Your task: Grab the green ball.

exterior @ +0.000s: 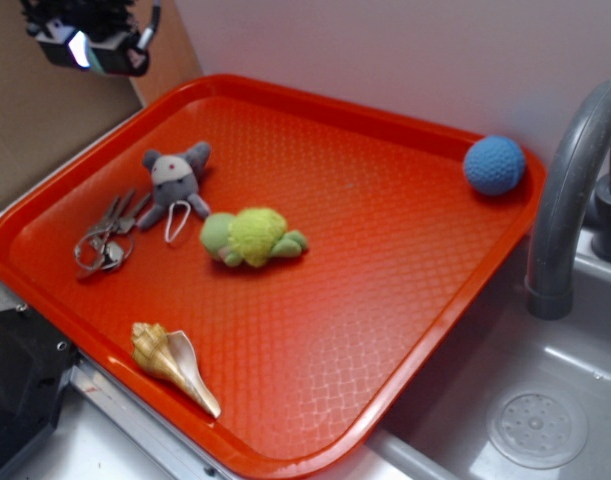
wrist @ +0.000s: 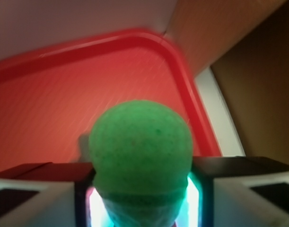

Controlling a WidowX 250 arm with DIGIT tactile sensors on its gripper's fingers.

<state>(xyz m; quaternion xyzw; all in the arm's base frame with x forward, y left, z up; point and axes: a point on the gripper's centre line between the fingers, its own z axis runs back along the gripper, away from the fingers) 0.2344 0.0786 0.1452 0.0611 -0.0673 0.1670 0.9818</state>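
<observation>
Both fingers (wrist: pixel 35 191) clamp green ball (wrist: pixel 140 151) (aloft).

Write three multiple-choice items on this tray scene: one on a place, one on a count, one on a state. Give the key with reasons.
1. Where is the blue ball?
A. in the tray's far right corner
B. beside the seashell
C. in the sink

2. How many balls show across both views?
A. one
B. two
C. four

3. What is the gripper doing?
A. hanging open and empty
B. shut on the green ball
C. shut on the keys

Key:
1 A: it sits against the red tray's rim near the faucet.
2 B: the blue one on the tray, the green ball in the wrist view.
3 B: the ball sits clamped between the fingers.
</observation>
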